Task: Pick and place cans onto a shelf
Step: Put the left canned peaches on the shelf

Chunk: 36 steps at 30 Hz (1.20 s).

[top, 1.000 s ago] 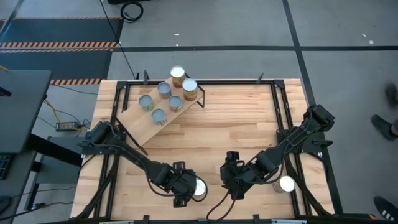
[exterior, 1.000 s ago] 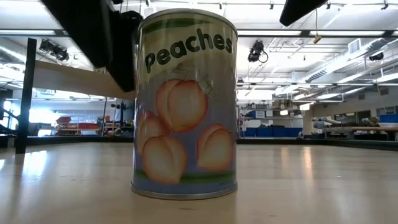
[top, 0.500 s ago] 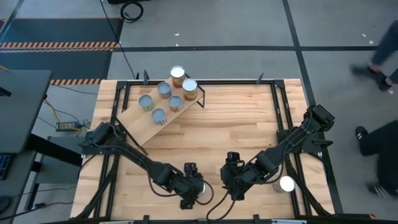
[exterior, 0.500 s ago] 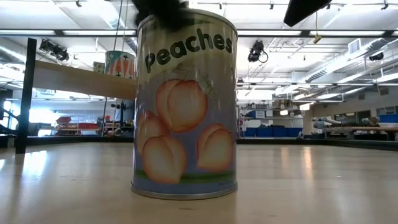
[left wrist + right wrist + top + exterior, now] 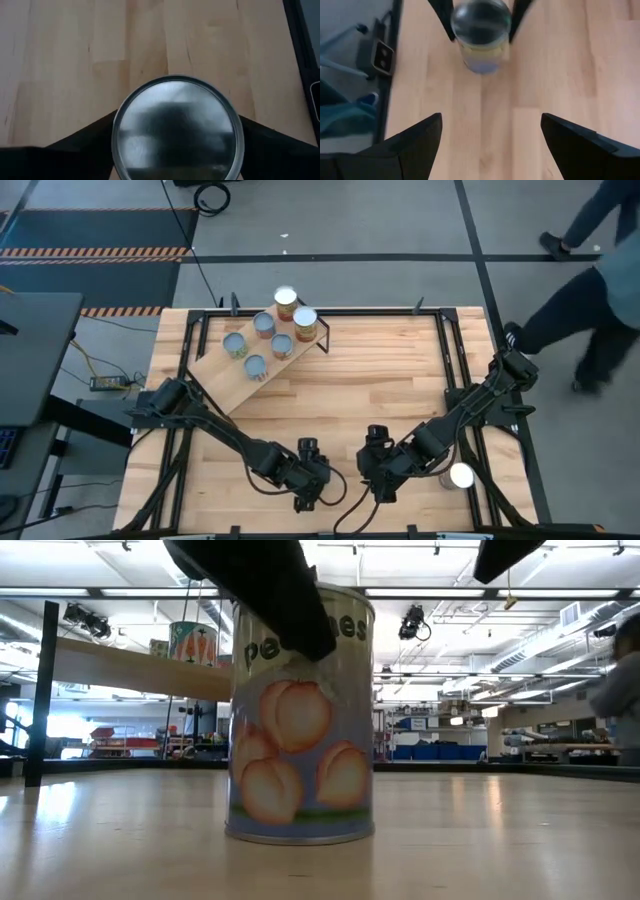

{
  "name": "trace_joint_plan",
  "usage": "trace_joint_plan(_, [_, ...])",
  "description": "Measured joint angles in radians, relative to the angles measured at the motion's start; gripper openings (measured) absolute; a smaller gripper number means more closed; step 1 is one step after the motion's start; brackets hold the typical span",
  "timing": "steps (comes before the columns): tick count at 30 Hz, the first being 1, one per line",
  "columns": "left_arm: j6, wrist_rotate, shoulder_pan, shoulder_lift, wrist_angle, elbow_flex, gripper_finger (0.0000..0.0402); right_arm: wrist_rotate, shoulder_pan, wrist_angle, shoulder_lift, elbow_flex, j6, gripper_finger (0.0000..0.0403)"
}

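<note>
A can with a peaches label (image 5: pixel 300 725) stands near the table's near edge. Its silver top shows in the left wrist view (image 5: pixel 177 130). My left gripper (image 5: pixel 314 480) is over it from above and closing on it, hiding it in the high view. My right gripper (image 5: pixel 378 472) is open and empty just right of it, and its wrist view (image 5: pixel 490 150) looks at the can (image 5: pixel 481 35). The tilted light-wood shelf (image 5: pixel 230 385) at the far left carries several cans (image 5: pixel 265 325). Another can (image 5: pixel 460 475) stands at the near right. My left gripper has the peaches can between its two fingers, one on each side of the wall just below the top rim (image 5: pixel 116 131). The fingers (image 5: pixel 270 590) point down from above. The can stands upright, and its base (image 5: pixel 300 835) looks to be on the table.
Black rails (image 5: pixel 452 360) frame the tabletop. Bare wood (image 5: pixel 380 370) lies between the shelf and the grippers. A person (image 5: pixel 590 290) walks on the floor beyond the table's far right corner.
My left gripper has gone toward the table's right edge and over the peaches can, and its fingers have come to the can's sides. The can has shifted a little on the table, away from the near edge.
</note>
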Motion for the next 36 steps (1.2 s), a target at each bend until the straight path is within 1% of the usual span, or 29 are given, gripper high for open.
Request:
trace_joint_plan(1, [-0.012,0.000,0.000,0.000,-0.009,0.001,0.0313,0.000,0.000,-0.031,-0.001,0.011,0.000,0.0348])
trace_joint_plan(4, [-0.050,0.002,0.008,-0.015,-0.060,0.001,0.0313,0.004,-0.011,-0.153,-0.015,0.066,-0.008,0.0348])
trace_joint_plan(6, [-0.079,0.028,0.016,-0.050,-0.106,-0.003,0.0313,0.014,-0.025,-0.235,-0.035,0.106,-0.021,0.0348])
trace_joint_plan(8, [-0.116,0.029,0.025,-0.108,-0.130,0.001,0.0313,0.049,-0.042,-0.291,-0.055,0.139,-0.043,0.0348])
trace_joint_plan(10, [-0.136,0.022,0.027,-0.189,-0.190,0.024,0.0313,0.095,-0.060,-0.308,-0.081,0.154,-0.087,0.0348])
trace_joint_plan(13, [-0.154,0.009,0.029,-0.300,-0.265,0.073,0.0313,0.167,-0.100,-0.285,-0.128,0.156,-0.164,0.0348])
trace_joint_plan(17, [-0.174,0.005,0.033,-0.432,-0.354,0.159,0.0313,0.211,-0.181,-0.251,-0.173,0.156,-0.263,0.0348])
trace_joint_plan(19, [-0.184,-0.030,0.033,-0.488,-0.460,0.205,0.0313,0.213,-0.225,-0.240,-0.191,0.156,-0.287,0.0348])
trace_joint_plan(21, [-0.204,-0.095,0.033,-0.537,-0.578,0.241,0.0313,0.214,-0.266,-0.240,-0.205,0.156,-0.299,0.0348])
trace_joint_plan(24, [-0.260,-0.182,0.041,-0.609,-0.770,0.263,0.0313,0.210,-0.314,-0.247,-0.221,0.156,-0.300,0.0348])
trace_joint_plan(28, [-0.430,-0.235,0.050,-0.702,-1.054,0.260,0.0313,0.185,-0.348,-0.251,-0.250,0.143,-0.296,0.0348])
trace_joint_plan(29, [-0.463,-0.253,0.050,-0.723,-1.085,0.254,0.0313,0.184,-0.351,-0.253,-0.258,0.135,-0.292,0.0348])
trace_joint_plan(31, [-0.444,-0.307,0.052,-0.791,-1.028,0.205,0.0313,0.183,-0.352,-0.254,-0.271,0.119,-0.283,0.0348])
trace_joint_plan(32, [-0.443,-0.336,0.055,-0.827,-1.026,0.180,0.0313,0.183,-0.352,-0.255,-0.276,0.112,-0.274,0.0348])
trace_joint_plan(34, [-0.458,-0.358,0.088,-0.884,-1.065,0.135,0.0313,0.179,-0.351,-0.255,-0.284,0.100,-0.256,0.0348])
trace_joint_plan(36, [-0.440,-0.358,0.134,-0.941,-1.061,0.052,0.0313,0.166,-0.351,-0.254,-0.287,0.092,-0.245,0.0348])
